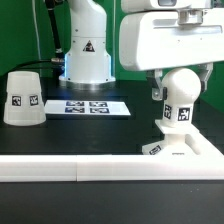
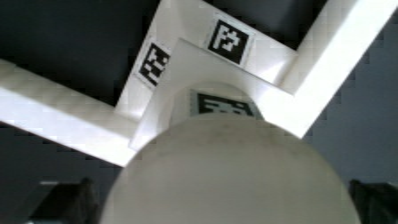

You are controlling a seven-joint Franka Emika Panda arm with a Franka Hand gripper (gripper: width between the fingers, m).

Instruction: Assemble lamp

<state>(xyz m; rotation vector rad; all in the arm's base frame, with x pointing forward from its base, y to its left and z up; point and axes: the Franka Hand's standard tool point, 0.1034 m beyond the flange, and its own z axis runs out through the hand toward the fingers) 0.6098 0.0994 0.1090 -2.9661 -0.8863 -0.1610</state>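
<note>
On the black desk (image 1: 60, 140), the gripper (image 1: 172, 78) hangs over the round-headed bulb (image 1: 180, 100) standing upright on the square base (image 1: 180, 150), jaws open, while the cone shade (image 1: 21, 98) sits well apart toward the exterior view's left.

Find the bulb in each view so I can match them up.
Exterior view: the bulb stands on the base at that view's right, under the hand.
Wrist view: the bulb fills the foreground.
Shared landmark: the tagged base.
</note>
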